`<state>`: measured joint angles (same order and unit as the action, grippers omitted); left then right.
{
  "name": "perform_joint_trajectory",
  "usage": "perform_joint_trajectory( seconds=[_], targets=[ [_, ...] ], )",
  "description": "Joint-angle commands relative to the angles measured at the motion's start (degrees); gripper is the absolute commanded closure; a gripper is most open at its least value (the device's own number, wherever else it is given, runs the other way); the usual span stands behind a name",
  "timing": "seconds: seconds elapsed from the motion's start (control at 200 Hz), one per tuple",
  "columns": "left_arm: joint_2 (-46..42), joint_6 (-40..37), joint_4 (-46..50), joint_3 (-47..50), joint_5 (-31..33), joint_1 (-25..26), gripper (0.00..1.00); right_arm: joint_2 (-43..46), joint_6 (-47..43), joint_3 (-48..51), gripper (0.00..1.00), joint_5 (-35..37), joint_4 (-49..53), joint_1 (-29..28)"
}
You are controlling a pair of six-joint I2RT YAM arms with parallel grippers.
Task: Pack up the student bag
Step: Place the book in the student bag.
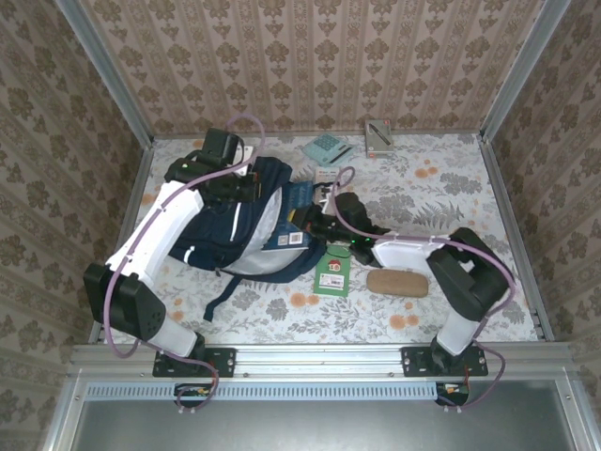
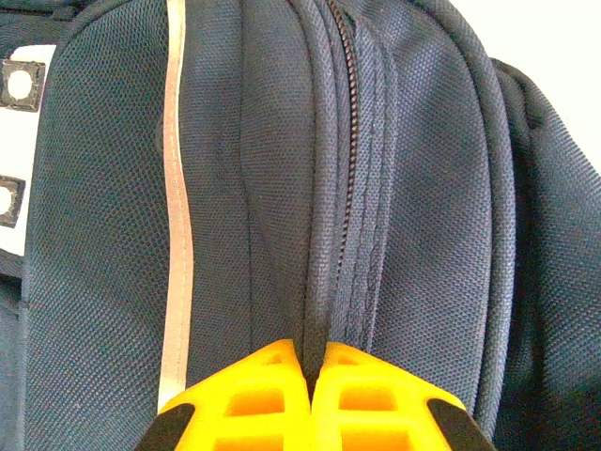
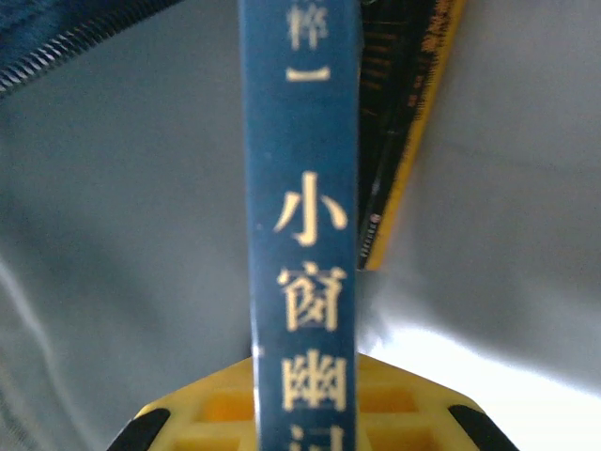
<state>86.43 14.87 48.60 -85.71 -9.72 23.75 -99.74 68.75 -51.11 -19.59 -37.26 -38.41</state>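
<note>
Yellow fingers of my left end effector were pressed together, pinching a ridge of fabric beside the zipper of the student bag, which lay opened on the table, left of centre. My right end effector was clamped narrowly on the spine of a dark blue book with gold characters, standing against the bag's grey lining beside a second, yellow-edged book. Near the bag lay a green booklet and a tan case; farther back sat what looked like a calculator.
</note>
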Motion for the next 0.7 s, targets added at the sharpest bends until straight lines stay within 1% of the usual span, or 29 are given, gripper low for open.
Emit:
perform_joint_trajectory(
  seconds=[0.0,0.285,0.355,0.48,0.565,0.645,0.695],
  targets=[
    [-3.6,2.1,-3.7,-3.9,-4.5,-1.2,1.00,-4.5,2.7,-5.7,1.00,6.4,-6.8,-2.3],
    [-3.5,4.2,-4.9,-4.7,-7.9,-2.3,1.00,-18.2,9.0,-17.5,1.00,17.3,-10.5,-5.1],
    [-3.4,4.6,-5.0,-4.7,-8.3,-2.4,1.00,-21.1,9.5,-20.9,1.00,18.9,-10.3,-5.5],
    [-3.3,5.1,-5.3,-4.5,-9.1,-2.5,1.00,-27.5,11.4,-29.6,1.00,20.6,-7.5,-5.7],
    [-3.2,5.3,-5.2,-4.4,-9.2,-2.5,1.00,-30.3,10.5,-35.5,1.00,21.8,-0.1,-6.1],
    [-3.2,5.0,-5.1,-4.3,-8.9,-2.6,1.00,-33.0,7.9,-43.5,0.83,17.3,11.3,-5.7],
    [-3.1,4.9,-5.0,-4.3,-8.8,-2.8,1.00,-34.0,6.8,-47.3,0.66,14.3,17.1,-5.6]
  ],
)
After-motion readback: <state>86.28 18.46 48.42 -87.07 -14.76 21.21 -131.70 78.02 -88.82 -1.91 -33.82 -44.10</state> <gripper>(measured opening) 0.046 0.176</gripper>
